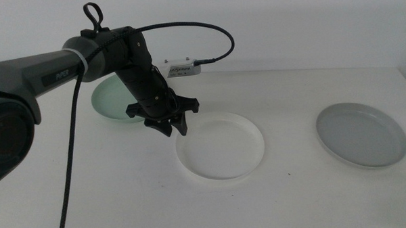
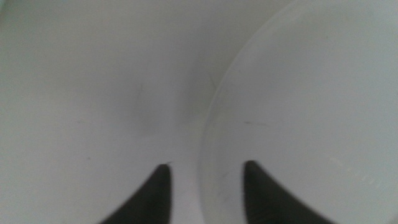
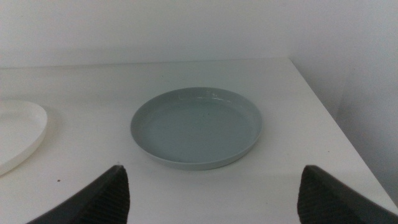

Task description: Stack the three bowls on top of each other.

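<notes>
Your left gripper hangs with jaws parted astride the white bowl's left rim, ready to pinch it, between the green bowl and grey bowl; the right gripper waits wide open.

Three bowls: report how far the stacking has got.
Done: nothing stacked; the white bowl, mint green bowl and grey bowl each lie apart on the table. In hand: the left end effector, jaws open, straddles the white bowl's rim. The right end effector waits open facing the grey bowl. Left: both stackings.
</notes>
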Tool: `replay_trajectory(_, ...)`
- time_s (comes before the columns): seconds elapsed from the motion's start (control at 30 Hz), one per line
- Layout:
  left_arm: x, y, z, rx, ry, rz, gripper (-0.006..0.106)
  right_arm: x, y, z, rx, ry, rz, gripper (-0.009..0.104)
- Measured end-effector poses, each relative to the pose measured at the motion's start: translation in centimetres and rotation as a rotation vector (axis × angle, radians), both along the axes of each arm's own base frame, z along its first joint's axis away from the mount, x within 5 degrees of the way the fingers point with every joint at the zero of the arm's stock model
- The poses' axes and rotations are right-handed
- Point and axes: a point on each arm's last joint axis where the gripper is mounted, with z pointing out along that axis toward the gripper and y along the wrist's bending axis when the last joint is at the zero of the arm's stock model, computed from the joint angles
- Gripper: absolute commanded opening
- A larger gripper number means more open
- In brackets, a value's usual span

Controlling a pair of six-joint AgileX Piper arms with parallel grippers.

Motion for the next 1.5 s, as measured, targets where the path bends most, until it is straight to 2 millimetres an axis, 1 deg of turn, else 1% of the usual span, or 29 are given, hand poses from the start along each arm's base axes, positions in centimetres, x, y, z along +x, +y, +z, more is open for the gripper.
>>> replay_trajectory(0.1,-0.1,0.0,0.0,0.003,0.015,-0.007,0.072,0.0,0.0,0.0,0.0,0.0,0.0,0.087)
replay_trajectory(0.17,-0.2,0.1,0.1,-0.004,0.028,-0.006,0.091,0.0,0.0,0.0,0.0,0.0,0.0,0.087)
replay_trajectory(0.2,-0.2,0.3,0.4,-0.005,0.029,-0.009,0.094,0.0,0.0,0.0,0.0,0.0,0.0,0.087)
replay_trajectory(0.3,-0.5,0.7,2.3,-0.006,0.002,-0.02,0.094,0.0,0.0,0.0,0.0,0.0,0.0,0.087)
replay_trajectory(0.33,-0.7,0.9,3.2,-0.001,-0.016,-0.026,0.094,0.0,0.0,0.0,0.0,0.0,0.0,0.087)
replay_trajectory(0.43,-1.5,1.6,6.5,0.023,-0.075,-0.015,0.094,0.0,0.0,0.0,0.0,0.0,0.0,0.087)
replay_trajectory(0.53,-2.9,2.7,10.2,0.036,-0.117,0.024,0.094,0.0,0.0,0.0,0.0,0.0,0.0,0.087)
replay_trajectory(0.7,-5.3,5.3,15.8,0.048,-0.205,0.075,0.094,0.0,0.0,0.0,0.0,0.0,0.0,0.087)
replay_trajectory(0.83,-6.6,7.5,18.9,0.067,-0.296,0.143,0.094,0.0,0.0,0.0,0.0,0.0,0.0,0.087)
replay_trajectory(0.93,-6.5,9.6,20.0,0.074,-0.318,0.21,0.094,0.0,0.0,0.0,0.0,0.0,0.0,0.087)
replay_trajectory(1.07,-5.0,12.2,20.1,0.116,-0.339,0.279,0.094,0.0,0.0,0.0,0.0,0.0,0.0,0.087)
replay_trajectory(1.2,-2.4,14.0,19.6,0.142,-0.352,0.329,0.094,0.0,0.0,0.0,0.0,0.0,0.0,0.087)
replay_trajectory(1.27,-0.8,14.6,18.5,0.15,-0.336,0.338,0.094,0.0,0.0,0.0,0.0,0.0,0.0,0.087)
replay_trajectory(1.37,1.7,15.3,16.2,0.163,-0.307,0.339,0.094,0.0,0.0,0.0,0.0,0.0,0.0,0.087)
replay_trajectory(1.5,5.0,16.0,12.0,0.173,-0.277,0.348,0.094,0.0,0.0,0.0,0.0,0.0,0.0,0.087)
